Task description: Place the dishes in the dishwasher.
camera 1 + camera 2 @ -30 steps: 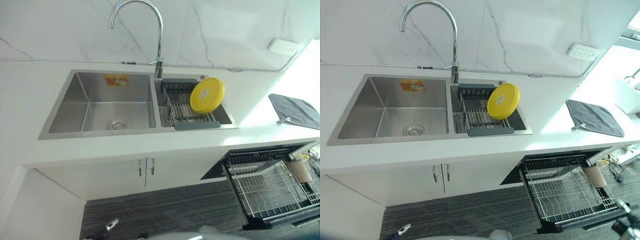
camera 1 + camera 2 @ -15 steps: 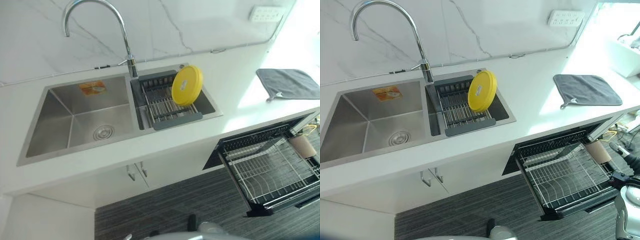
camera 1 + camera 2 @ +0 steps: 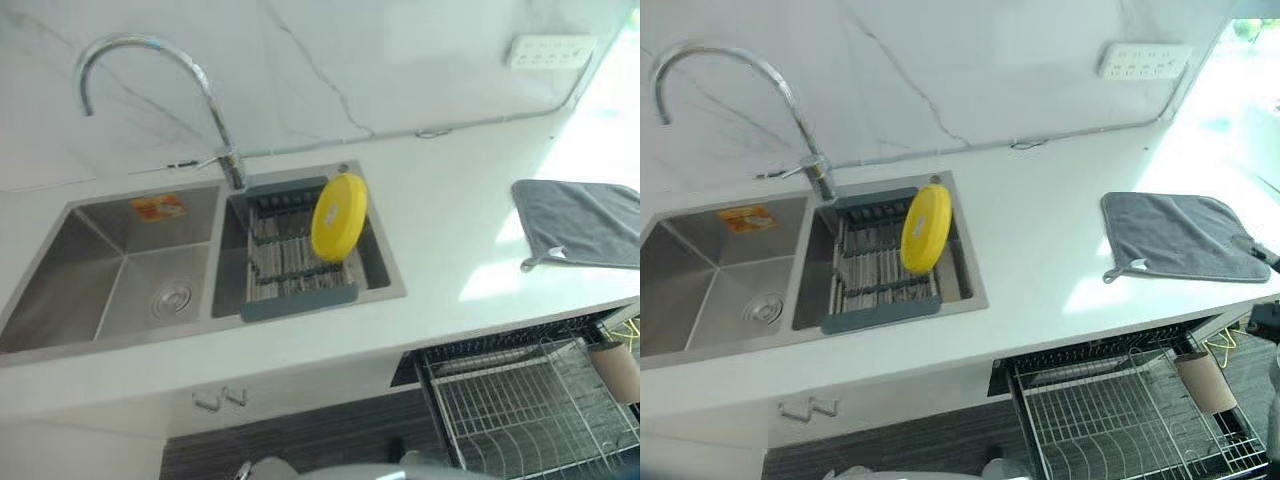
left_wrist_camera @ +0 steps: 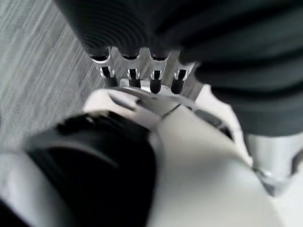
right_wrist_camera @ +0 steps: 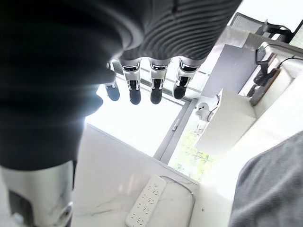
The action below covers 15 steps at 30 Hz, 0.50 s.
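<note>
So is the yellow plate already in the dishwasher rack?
No, the yellow plate stands on edge in the sink's drying rack, and the dishwasher rack below holds no plate.

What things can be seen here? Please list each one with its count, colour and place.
Plate: one, yellow, standing on edge in the drain rack.
Drain rack: one, grey, in the smaller basin of the sink.
Sink: one, steel, two basins, set in the white counter; an orange sticker on the back wall of the larger basin.
Tap: one, chrome, behind the sink.
Cloth: one, grey, flat on the counter at the right.
Power strip: one, white, on the marble wall.
Dishwasher rack: one, wire, pulled out below the counter.
Left hand: fingers relaxed, holds nothing.
Right hand: fingers relaxed, holds nothing.
</note>
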{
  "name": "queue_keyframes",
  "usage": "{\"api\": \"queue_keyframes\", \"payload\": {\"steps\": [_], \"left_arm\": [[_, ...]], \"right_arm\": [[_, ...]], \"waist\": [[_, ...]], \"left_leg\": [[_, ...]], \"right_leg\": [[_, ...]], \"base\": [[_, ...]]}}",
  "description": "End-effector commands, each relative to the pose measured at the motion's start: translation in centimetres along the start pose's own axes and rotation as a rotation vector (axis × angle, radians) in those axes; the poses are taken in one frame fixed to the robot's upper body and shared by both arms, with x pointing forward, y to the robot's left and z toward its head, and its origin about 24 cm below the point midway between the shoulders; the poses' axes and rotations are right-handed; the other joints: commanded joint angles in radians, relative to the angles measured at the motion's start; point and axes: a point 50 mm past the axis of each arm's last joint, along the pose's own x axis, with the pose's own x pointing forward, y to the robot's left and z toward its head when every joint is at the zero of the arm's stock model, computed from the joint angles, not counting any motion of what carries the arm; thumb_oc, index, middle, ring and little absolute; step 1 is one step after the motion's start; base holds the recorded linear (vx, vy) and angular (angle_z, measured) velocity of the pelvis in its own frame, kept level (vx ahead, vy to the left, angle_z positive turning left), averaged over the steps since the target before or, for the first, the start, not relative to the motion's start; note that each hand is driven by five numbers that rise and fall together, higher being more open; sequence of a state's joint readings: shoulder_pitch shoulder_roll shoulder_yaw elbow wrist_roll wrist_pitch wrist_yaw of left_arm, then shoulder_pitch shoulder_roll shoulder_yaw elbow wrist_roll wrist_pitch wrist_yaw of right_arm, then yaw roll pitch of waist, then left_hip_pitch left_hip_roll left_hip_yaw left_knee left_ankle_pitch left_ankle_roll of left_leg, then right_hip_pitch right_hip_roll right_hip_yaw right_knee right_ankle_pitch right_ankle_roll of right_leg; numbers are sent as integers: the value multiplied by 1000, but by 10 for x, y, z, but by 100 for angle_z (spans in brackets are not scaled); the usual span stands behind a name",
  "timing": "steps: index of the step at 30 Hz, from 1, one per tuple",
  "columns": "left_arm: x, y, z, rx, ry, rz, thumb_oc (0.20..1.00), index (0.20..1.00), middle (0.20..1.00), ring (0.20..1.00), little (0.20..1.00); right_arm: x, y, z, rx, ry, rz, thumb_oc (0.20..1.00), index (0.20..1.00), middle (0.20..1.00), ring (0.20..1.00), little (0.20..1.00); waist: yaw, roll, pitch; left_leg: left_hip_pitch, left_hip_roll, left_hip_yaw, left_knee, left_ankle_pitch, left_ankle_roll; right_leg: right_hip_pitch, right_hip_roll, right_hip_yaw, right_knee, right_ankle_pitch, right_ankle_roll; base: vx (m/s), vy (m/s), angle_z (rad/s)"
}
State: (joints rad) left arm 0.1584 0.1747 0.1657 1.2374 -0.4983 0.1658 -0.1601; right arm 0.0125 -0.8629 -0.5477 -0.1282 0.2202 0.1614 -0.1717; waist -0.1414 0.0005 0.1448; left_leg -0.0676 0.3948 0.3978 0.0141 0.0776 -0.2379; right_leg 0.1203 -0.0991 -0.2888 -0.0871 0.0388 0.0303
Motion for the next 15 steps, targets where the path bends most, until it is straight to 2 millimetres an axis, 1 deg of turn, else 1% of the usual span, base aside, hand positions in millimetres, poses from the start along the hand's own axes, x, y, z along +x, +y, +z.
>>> {"api": "queue_keyframes", "payload": {"steps": [1, 4, 6, 8, 11, 12, 15], "left_arm": [[-1, 7, 13, 60, 4, 36, 1000, 1000, 1000, 1000, 1000], [-4, 16, 15, 85, 11, 56, 1000, 1000, 1000, 1000, 1000], [-5, 20, 16, 76, 11, 72, 1000, 1000, 1000, 1000, 1000], [-6, 23, 19, 64, 5, 80, 1000, 1000, 1000, 1000, 1000], [-6, 25, 19, 77, 5, 78, 1000, 1000, 1000, 1000, 1000], [-6, 25, 18, 66, 13, 79, 1000, 1000, 1000, 1000, 1000], [-6, 24, 16, 71, 25, 77, 1000, 1000, 1000, 1000, 1000]], "right_arm": [[-5, -4, 20, 76, -126, -28, 1000, 1000, 1000, 1000, 1000], [-11, 4, 18, 132, -134, 19, 1000, 1000, 1000, 1000, 1000], [-15, 11, 15, 165, -122, 53, 1000, 1000, 1000, 1000, 1000], [-18, 21, 16, 182, -129, 107, 1000, 1000, 1000, 1000, 1000], [-17, 28, 24, 209, -165, 157, 1000, 1000, 1000, 1000, 1000], [-15, 33, 29, 231, -191, 182, 1000, 1000, 1000, 1000, 1000], [-14, 40, 35, 253, -206, 221, 1000, 1000, 1000, 1000, 1000]], "waist": [[-12, -24, 14], [-15, -11, -9], [-13, -10, -17], [-11, -13, -18], [-1, -18, -23], [9, -20, -27], [17, -23, -33]], "left_leg": [[197, -134, 14, -82, -32, 72], [215, -145, 14, -101, -64, 77], [217, -152, 3, -101, -77, 83], [225, -162, 10, -101, -92, 96], [229, -170, 15, -101, -102, 109], [230, -174, 14, -101, -108, 115], [229, -174, 14, -101, -108, 117]], "right_leg": [[-12, -87, -3, 2, -33, 113], [-8, -98, -21, 6, -32, 133], [-10, -108, -30, 10, -28, 145], [-15, -120, -37, 21, -28, 154], [-16, -129, -45, 27, -29, 158], [-11, -130, -47, 24, -32, 157], [-3, -126, -48, 16, -34, 154]], "base": [[104, 173, -52], [119, 147, -9], [89, 99, 41], [40, 83, 30], [27, 46, 5], [32, 32, -1], [12, 9, -1]]}}
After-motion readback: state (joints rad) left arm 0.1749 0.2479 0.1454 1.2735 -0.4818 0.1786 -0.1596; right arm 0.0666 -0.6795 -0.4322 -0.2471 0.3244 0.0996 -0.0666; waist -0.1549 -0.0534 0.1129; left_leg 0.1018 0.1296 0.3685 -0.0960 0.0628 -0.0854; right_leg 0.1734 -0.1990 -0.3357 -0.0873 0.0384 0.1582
